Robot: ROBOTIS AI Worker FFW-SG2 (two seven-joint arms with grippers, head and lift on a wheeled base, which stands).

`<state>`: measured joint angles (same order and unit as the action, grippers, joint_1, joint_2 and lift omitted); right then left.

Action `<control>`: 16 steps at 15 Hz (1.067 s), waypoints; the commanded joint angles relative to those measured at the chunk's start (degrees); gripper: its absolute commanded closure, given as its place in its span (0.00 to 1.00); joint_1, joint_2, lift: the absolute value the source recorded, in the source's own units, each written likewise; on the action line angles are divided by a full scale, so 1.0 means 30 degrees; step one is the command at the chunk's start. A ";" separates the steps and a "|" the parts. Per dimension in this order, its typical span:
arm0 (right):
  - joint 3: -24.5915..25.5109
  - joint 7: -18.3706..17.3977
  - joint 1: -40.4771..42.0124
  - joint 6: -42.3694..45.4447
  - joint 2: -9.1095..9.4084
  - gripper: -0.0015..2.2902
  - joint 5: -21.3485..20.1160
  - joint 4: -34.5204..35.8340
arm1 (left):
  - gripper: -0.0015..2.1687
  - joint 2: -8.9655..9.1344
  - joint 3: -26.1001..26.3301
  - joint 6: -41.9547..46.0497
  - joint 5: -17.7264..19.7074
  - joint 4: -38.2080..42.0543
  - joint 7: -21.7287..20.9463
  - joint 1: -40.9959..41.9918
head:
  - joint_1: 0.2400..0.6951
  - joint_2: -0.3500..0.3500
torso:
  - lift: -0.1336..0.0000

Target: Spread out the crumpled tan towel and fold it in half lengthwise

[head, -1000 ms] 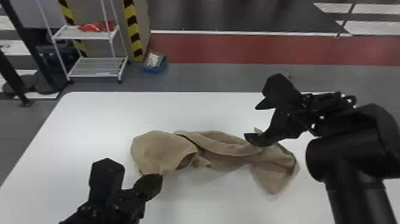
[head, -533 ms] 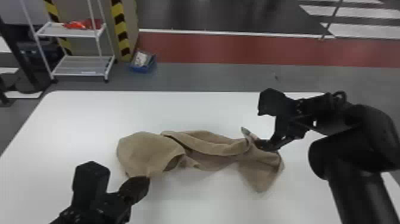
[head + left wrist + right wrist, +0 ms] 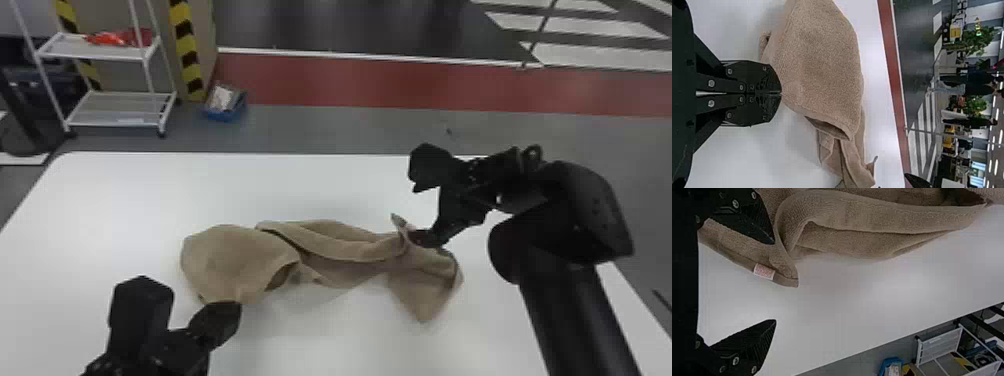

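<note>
The tan towel (image 3: 345,260) lies crumpled in a long bunch across the table. At its near left edge is my left gripper (image 3: 237,306); in the left wrist view, the towel (image 3: 820,62) runs up to the closed tips of the left gripper (image 3: 781,93), pinched there. My right gripper (image 3: 414,213) is over the towel's right part, fingers wide apart. From the right wrist, one finger of the right gripper (image 3: 775,282) touches or overlaps the folds of the towel (image 3: 848,215), while the other is over bare table. A hem corner with a small label (image 3: 764,271) lies between them.
The white table (image 3: 300,185) has free room behind and in front of the towel. Beyond its far edge, on the floor, stand a white shelf rack (image 3: 120,107) and a blue box (image 3: 225,102).
The head view has panned, shifting the scene leftward. My right gripper has moved rightward relative to the towel, and a towel corner now stands up beside its lower finger. The left gripper keeps its hold.
</note>
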<state>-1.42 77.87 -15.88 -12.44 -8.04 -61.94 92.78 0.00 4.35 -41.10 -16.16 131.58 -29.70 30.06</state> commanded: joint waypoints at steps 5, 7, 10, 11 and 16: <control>-0.0082 0.0151 -0.0096 0.0000 -0.0279 0.09 -0.0241 -0.0518 | 0.58 0.0050 -0.0133 0.0176 0.0026 -0.0089 0.0028 0.0030 | 1.00 0.36 | 0.07; -0.0287 0.0151 -0.0066 0.0058 -0.0220 0.09 -0.0505 -0.0957 | 0.58 0.0050 -0.0045 0.0293 0.0026 -0.0206 0.0057 0.0030 | 1.00 0.35 | 0.07; -0.0785 0.0151 -0.0184 0.0351 0.0483 0.09 -0.1003 -0.1836 | 0.58 0.0050 -0.0016 0.0293 0.0026 -0.0236 0.0087 0.0030 | 1.00 0.35 | 0.07; -0.1078 0.0151 -0.0330 0.0351 0.0629 0.09 -0.1267 -0.2188 | 0.58 0.0050 -0.0016 0.0293 0.0026 -0.0236 0.0087 0.0059 | 1.00 0.36 | 0.07; -0.1312 0.0151 -0.0711 0.0527 0.1127 0.28 -0.1677 -0.3037 | 0.58 0.0050 -0.0075 0.0528 -0.0003 -0.0177 0.0057 0.0206 | 1.00 0.42 | 0.07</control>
<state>-5.50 77.87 -17.93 -10.92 -4.76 -66.99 83.86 0.00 4.18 -39.62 -16.17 131.00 -29.53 30.62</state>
